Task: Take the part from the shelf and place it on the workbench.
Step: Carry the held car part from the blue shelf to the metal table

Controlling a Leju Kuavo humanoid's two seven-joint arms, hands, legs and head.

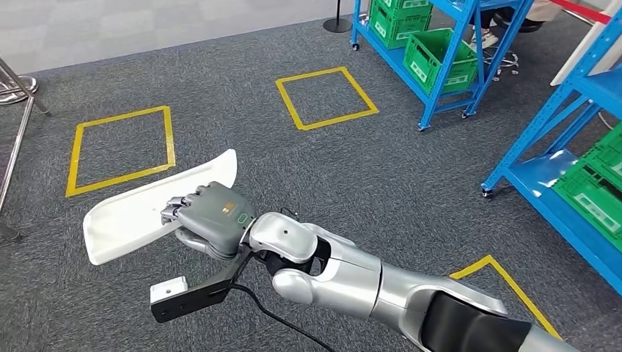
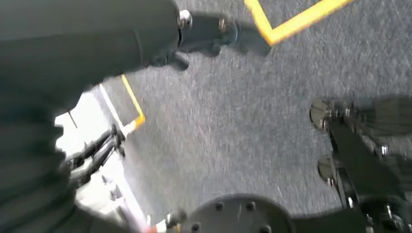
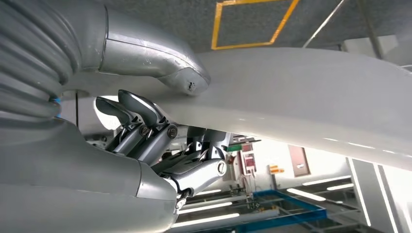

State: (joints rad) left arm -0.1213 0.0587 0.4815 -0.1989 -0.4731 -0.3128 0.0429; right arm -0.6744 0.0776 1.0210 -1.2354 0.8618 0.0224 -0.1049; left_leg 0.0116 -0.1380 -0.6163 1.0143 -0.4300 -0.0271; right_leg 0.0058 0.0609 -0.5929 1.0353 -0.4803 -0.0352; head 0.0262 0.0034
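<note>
The part is a long white curved panel (image 1: 132, 213). In the head view it is carried above the grey carpet, left of centre. My right hand (image 1: 209, 216) grips its near edge, and my silver right arm reaches in from the lower right. In the right wrist view the thumb (image 3: 160, 58) lies on one face of the panel (image 3: 301, 97) and the grey fingers (image 3: 145, 121) curl against the other face. My left hand (image 2: 58, 58) is a blurred grey mass hanging over the carpet; its fingers cannot be made out.
A blue shelf rack (image 1: 469, 81) with green crates (image 1: 429, 55) stands at the back right. A second blue rack (image 1: 539, 187) with a green crate (image 1: 594, 191) is at the right edge. Yellow taped squares (image 1: 326, 95) mark the carpet. Metal stand legs (image 1: 15, 110) are at the left.
</note>
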